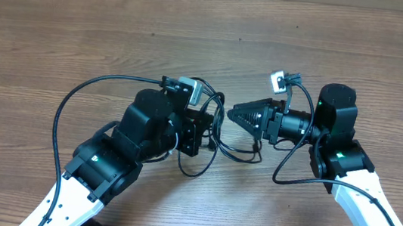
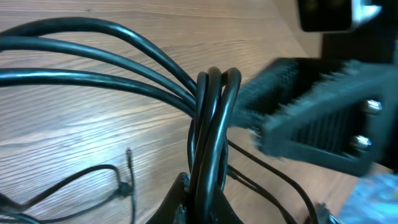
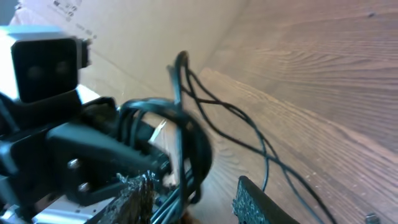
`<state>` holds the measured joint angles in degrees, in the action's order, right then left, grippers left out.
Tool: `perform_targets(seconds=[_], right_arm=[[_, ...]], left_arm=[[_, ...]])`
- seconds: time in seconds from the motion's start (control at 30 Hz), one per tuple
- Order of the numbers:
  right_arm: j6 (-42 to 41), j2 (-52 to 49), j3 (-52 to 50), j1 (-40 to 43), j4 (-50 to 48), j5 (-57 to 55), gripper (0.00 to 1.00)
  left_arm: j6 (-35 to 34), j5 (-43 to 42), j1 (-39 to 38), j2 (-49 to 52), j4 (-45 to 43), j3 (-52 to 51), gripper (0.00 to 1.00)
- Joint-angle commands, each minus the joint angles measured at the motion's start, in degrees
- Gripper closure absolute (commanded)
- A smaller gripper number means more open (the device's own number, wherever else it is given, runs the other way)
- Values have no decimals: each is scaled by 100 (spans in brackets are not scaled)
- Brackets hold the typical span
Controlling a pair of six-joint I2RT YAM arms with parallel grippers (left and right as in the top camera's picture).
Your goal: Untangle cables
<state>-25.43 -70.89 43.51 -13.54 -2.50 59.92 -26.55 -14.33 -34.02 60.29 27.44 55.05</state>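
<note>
**Left and right claws with the cable bundle.** Nearest the left wrist camera, the cables [image 2: 211, 124] rise as a tight bundle of black cords straight out of the left gripper [image 2: 200, 208], whose jaws are pressed together on them. Just above the pinch the cords bend over and fan away from the claw, above the wooden table [image 2: 74, 143]. Beyond the bend stands the right gripper [image 1: 238, 115], its ribbed tip just beside the bundle; whether it touches cannot be told. In the right wrist view its fingers [image 3: 134, 199] are spread apart, the looped bundle ahead of the gap and nothing gripped between them. Thinner strands trail from the bundle and hang loose in the air near the right claw. From overhead the two claws face each other, with the bundle between them.
</note>
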Motion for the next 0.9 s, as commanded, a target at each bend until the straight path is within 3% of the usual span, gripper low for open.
perform_targets(seconds=[0.0,0.67,0.87], right_arm=[[39,2,103,0,-74,-389,59],[35,2,103,-120,-511,-376,59],[35,2,103,-254,-511,-616,59]], left_arm=[[125,-632,24,24,-118,179,96],[-90,-739,24,205,-295,179,96],[-92,-1364,22,544,-551,179,96]])
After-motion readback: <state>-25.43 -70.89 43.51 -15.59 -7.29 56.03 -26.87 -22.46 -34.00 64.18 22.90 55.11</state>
